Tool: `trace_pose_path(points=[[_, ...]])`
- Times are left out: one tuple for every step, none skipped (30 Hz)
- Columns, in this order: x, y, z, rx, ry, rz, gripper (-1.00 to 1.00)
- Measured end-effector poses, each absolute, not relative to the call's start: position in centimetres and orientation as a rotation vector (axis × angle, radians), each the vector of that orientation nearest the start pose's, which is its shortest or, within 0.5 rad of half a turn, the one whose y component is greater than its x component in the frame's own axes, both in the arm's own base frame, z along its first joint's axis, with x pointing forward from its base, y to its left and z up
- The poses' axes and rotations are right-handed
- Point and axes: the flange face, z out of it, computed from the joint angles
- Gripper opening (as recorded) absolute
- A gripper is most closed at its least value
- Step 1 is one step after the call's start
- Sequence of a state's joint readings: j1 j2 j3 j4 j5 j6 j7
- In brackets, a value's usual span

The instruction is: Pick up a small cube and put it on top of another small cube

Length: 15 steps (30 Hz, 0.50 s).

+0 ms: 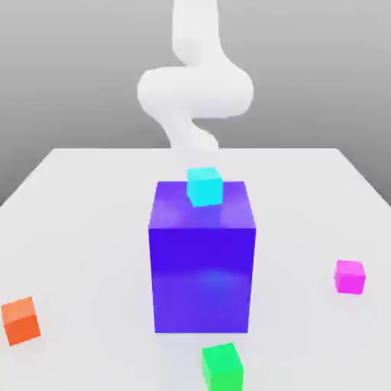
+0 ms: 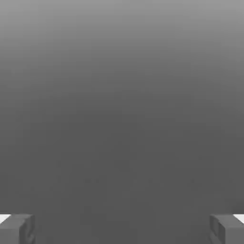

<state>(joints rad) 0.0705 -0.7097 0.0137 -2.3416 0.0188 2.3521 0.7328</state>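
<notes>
Scene inspected from two cameras. On the white counter (image 1: 92,198) stands a large blue-violet block (image 1: 202,267), roughly central in the exterior view. A small cyan cube (image 1: 205,186) sits at the block's top rear edge; whether it rests on the top face or lies just behind it cannot be told. The small magenta-pink cube (image 1: 350,276) rests on the counter toward the exterior view's right, well apart from the block and free of any contact. An orange cube (image 1: 21,320) lies on the counter at the exterior view's left, near the front edge of the picture. A green cube (image 1: 223,366) lies in front of the block, near it but not touching (its lower part is cut off by the picture's edge). The white arm (image 1: 195,88) rises behind the block, curving upward.

In the hand view the claw (image 2: 122,228) has its two fingers (image 2: 16,228) spread to the widest, at opposite sides of the picture, with nothing between them. Beyond the fingers lies plain grey background.
</notes>
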Motion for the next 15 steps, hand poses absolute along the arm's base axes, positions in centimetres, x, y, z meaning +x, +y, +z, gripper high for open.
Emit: trace_pose_path(points=[[39.2, 5.0, 64.1, -2.603, 0.797, -0.883, 0.0], [40.2, 6.7, 62.0, -2.647, 0.725, -0.841, 0.0], [40.9, 8.4, 59.8, -2.688, 0.653, -0.799, 0.0], [41.5, 10.0, 57.7, -2.726, 0.579, -0.757, 0.0], [41.9, 11.7, 55.5, -2.762, 0.505, -0.716, 0.0], [42.1, 13.4, 53.4, -2.795, 0.429, -0.675, 0.0], [42.1, 15.1, 51.2, -2.826, 0.352, -0.634, 0.0], [42.0, 16.8, 49.0, -2.855, 0.273, -0.593, 0.0], [41.7, 18.4, 46.7, -2.882, 0.194, -0.552, 0.0], [41.2, 20.0, 44.5, -2.906, 0.113, -0.511, 0.0], [40.6, 21.5, 42.3, -2.928, 0.03, -0.47, 0.0], [39.9, 22.9, 40.1, -2.947, -0.053, -0.429, 0.0], [38.9, 24.3, 38.0, -2.964, -0.138, -0.388, 0.0], [37.9, 25.5, 35.8, -2.978, -0.223, -0.348, 0.0], [36.7, 26.7, 33.7, -2.99, -0.31, -0.306, 0.0]])
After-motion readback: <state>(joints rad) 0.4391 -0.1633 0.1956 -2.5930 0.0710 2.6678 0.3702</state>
